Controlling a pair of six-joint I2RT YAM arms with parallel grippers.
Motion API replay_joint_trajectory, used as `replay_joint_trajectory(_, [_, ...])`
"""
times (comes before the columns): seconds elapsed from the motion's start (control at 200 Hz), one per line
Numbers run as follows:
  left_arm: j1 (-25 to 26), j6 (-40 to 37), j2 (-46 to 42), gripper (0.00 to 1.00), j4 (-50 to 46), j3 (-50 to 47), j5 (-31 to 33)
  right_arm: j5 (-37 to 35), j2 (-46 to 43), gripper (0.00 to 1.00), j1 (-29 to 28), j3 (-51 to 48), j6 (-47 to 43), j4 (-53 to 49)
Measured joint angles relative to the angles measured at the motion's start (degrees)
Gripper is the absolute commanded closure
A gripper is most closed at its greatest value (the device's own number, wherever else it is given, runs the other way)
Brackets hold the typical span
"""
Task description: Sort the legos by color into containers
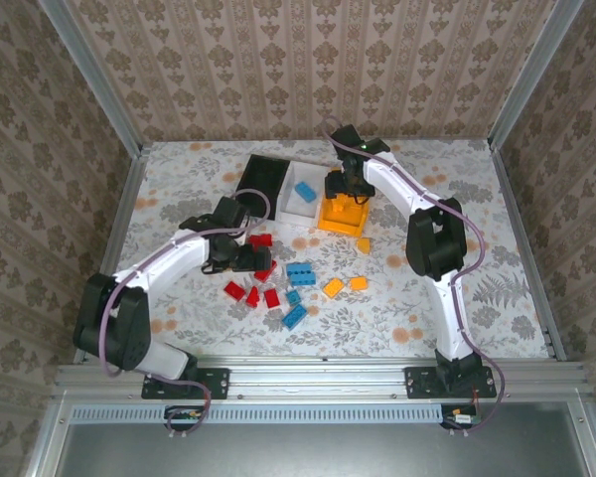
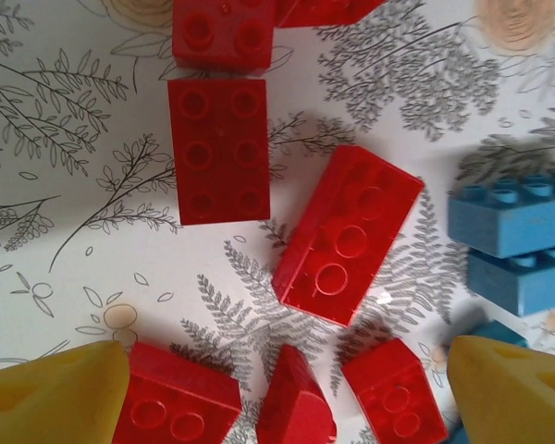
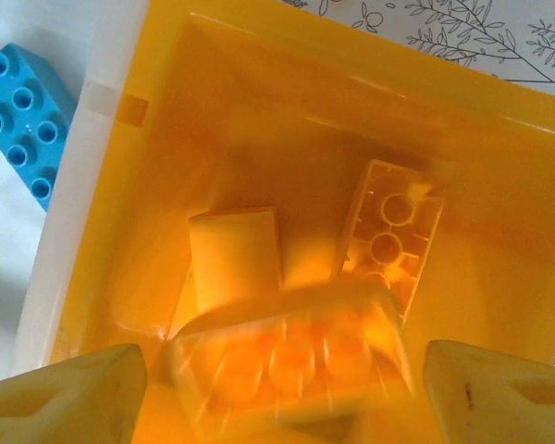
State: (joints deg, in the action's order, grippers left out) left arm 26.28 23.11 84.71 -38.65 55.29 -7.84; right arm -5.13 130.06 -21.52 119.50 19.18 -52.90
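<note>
My left gripper hangs open just above a cluster of red legos. In the left wrist view its yellow fingers stand wide apart around three small red bricks, with larger red bricks beyond them. My right gripper is open over the orange bin. A blurred orange brick lies between its fingertips inside the orange bin, above two other orange bricks. The white bin holds a blue brick. The black bin stands to the left of the white one.
Blue bricks and orange bricks lie loose on the patterned table between the arms. One orange brick sits just in front of the orange bin. Stacked blue bricks lie right of the left gripper.
</note>
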Motion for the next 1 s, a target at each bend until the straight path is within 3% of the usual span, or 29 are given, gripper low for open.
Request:
replay_joint_trajectory(0.145, [-2.58, -0.83, 3.06, 0.17, 0.72, 0.87, 0.74, 0.94, -4.96, 0.18, 0.00, -4.52, 0.07, 0.44])
replay_joint_trajectory(0.51, [-4.22, -2.29, 9.97, 0.27, 4.07, 3.85, 1.20, 3.74, -30.82, 0.19, -1.70, -27.23, 3.19, 7.30])
replay_joint_trajectory(0.79, [-4.22, -3.61, 14.69, 0.40, 4.96, 6.51, 1.84, 5.38, -35.65, 0.20, -3.21, -38.07, 5.73, 9.33])
replay_joint_trajectory(1.0, [-4.20, -4.37, 17.77, 0.47, 5.55, 8.50, 2.58, 5.81, -37.24, 0.20, -3.28, -38.99, 6.60, 9.81])
